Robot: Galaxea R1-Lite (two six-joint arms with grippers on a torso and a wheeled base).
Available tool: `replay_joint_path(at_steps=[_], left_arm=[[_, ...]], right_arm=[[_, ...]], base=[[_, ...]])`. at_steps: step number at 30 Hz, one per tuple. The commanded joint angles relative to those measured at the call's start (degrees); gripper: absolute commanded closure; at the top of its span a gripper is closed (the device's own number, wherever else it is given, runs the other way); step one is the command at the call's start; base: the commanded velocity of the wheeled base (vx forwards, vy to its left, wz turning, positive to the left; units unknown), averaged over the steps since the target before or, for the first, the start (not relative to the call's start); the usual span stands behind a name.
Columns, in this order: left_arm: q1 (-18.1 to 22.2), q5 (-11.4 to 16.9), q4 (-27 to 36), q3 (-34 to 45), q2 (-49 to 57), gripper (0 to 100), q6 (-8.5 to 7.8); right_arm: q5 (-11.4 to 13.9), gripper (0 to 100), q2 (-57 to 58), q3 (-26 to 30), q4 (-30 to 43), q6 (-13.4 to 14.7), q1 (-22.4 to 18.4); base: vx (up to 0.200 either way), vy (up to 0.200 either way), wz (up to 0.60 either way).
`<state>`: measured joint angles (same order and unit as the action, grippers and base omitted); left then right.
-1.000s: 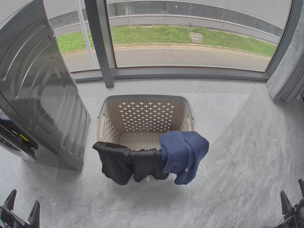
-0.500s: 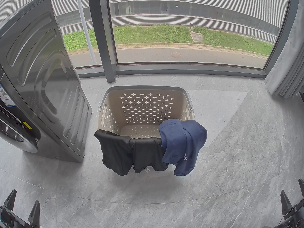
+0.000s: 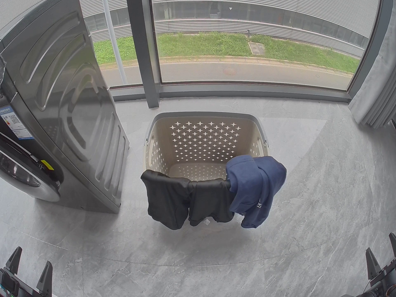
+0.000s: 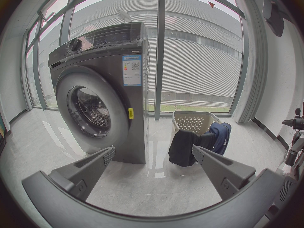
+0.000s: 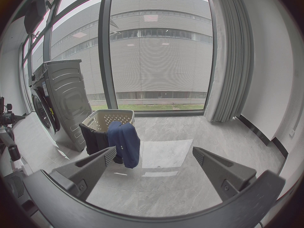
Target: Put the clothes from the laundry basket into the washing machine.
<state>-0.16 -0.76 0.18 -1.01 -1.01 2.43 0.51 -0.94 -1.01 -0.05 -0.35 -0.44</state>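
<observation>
A beige laundry basket [image 3: 206, 118] with a grey rim stands on the floor in front of the window. A black garment [image 3: 169, 201] hangs over its near rim, and a blue garment [image 3: 253, 184] is draped over the near right corner. The dark grey washing machine [image 3: 70, 104] stands to the basket's left, its round front port [image 4: 90, 111] facing away from the basket. My left gripper [image 3: 32, 265] is open and empty, low at the near left. My right gripper [image 3: 380, 246] is open and empty at the near right. Both are well short of the basket [image 4: 193, 121].
A tall window with a dark pillar [image 3: 144, 42] runs behind the basket. A grey curtain [image 3: 377, 91] hangs at the far right. Grey tiled floor [image 3: 214, 260] lies open between the grippers and the basket.
The whole head picture has shifted, so the camera has moved; basket and washer now sit further right in it. The clothes hang as before. Both grippers stay open and have moved along with the robot.
</observation>
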Motion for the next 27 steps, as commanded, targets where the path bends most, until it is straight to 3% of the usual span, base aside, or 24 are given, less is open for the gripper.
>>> replay_joint_path(at_steps=[1,27], left_arm=[[0.0,0.0,0.0,0.8,0.6,0,0.04],[0.0,0.0,0.1,0.7,0.6,0,0.04]], right_arm=[[0.0,0,0.9,1.0,0.0,0.0,0.0],[0.0,0,0.9,1.0,0.0,-0.1,0.0]], base=[[0.0,0.2,0.0],[0.0,0.2,0.0]])
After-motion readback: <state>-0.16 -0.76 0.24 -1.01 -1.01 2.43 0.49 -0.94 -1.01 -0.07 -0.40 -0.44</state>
